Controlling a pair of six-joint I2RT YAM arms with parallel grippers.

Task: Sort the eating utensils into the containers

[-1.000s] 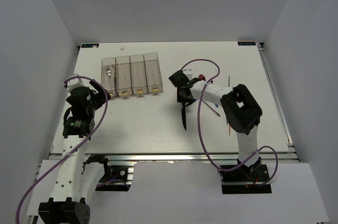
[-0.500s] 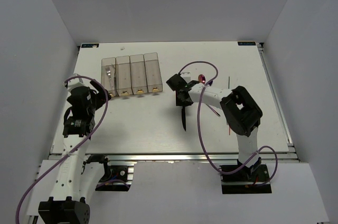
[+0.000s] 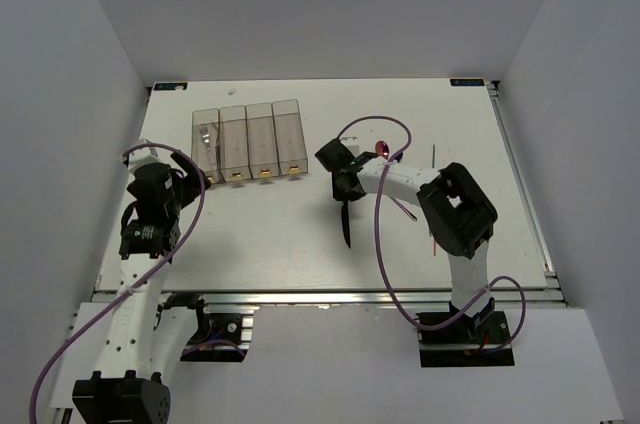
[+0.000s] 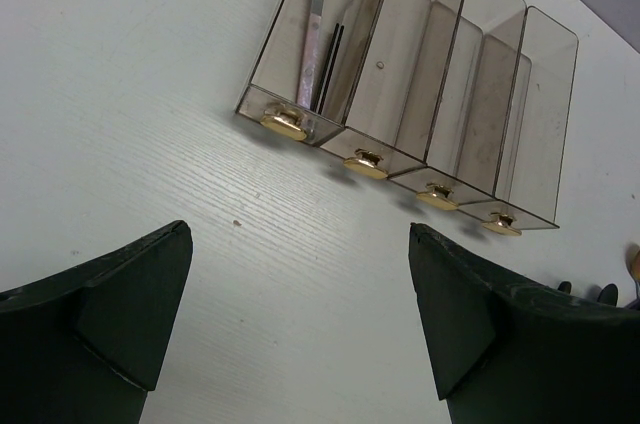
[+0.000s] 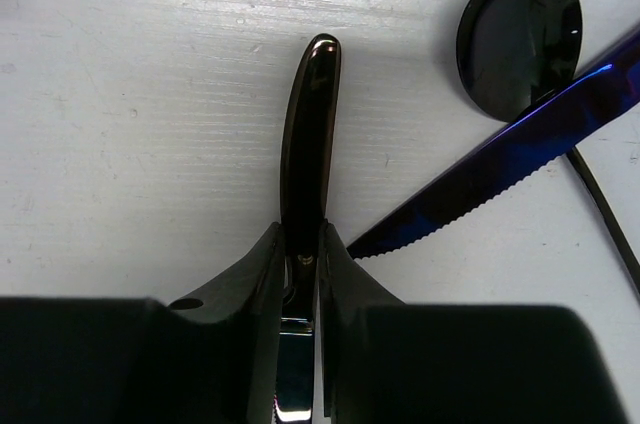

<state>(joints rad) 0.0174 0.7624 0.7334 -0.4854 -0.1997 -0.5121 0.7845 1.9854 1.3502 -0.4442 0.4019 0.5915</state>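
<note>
Right gripper point(image 5: 300, 236) clamped on the black knife point(image 5: 308, 114), blue knife point(image 5: 500, 169) tip just beside its right finger, dark spoon point(image 5: 520, 34) ahead-right: thin pinch may let it pivot or drag the blue one along; left gripper point(image 4: 299, 244) open, bins point(image 4: 440, 94) ahead of it.

Four joined clear bins point(image 3: 247, 140) sit upper left of centre, a silver fork point(image 4: 318, 14) lying in the leftmost. Mid-frame in the wrist view, the right gripper point(image 5: 300, 244) pinches the black knife point(image 5: 308, 114), with the serrated blue knife point(image 5: 500, 164) and dark spoon point(image 5: 520, 34) at right.
</note>
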